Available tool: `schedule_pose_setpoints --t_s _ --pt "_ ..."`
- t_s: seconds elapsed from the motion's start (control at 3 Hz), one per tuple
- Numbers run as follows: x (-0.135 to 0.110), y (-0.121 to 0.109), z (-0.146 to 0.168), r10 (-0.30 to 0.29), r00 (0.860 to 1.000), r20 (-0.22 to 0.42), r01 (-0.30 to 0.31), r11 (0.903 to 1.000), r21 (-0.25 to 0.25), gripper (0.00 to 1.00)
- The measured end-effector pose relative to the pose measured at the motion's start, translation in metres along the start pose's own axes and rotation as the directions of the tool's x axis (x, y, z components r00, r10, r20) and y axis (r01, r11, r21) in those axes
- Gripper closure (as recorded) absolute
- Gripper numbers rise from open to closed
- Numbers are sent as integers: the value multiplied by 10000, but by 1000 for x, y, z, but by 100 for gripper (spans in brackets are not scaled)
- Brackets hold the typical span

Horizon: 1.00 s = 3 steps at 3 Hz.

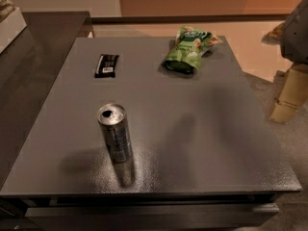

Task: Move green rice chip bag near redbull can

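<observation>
The green rice chip bag lies crinkled at the far right of the grey table top. The redbull can stands upright near the front left, its pull-tab top showing, well apart from the bag. My gripper shows as a beige part under a grey arm piece at the right edge of the view. It is beyond the table's right side, away from both the bag and the can, and holds nothing that I can see.
A small flat black wrapped bar lies at the far left of the table. A dark counter adjoins the table on the left. The floor lies beyond the far and right edges.
</observation>
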<state>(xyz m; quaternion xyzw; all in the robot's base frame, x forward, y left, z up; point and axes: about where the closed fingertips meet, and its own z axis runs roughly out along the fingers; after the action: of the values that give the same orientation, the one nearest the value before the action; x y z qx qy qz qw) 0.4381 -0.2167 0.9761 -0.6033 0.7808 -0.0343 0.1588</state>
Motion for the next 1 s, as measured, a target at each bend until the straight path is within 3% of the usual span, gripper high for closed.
schedule_pose_setpoints --t_s 0.67,1.0 --pt "-8 -4 1 -153 9999 -11 153 9999 -42 0" --pt "-21 -27 9 389 9988 299 -383 9991 -200 0"
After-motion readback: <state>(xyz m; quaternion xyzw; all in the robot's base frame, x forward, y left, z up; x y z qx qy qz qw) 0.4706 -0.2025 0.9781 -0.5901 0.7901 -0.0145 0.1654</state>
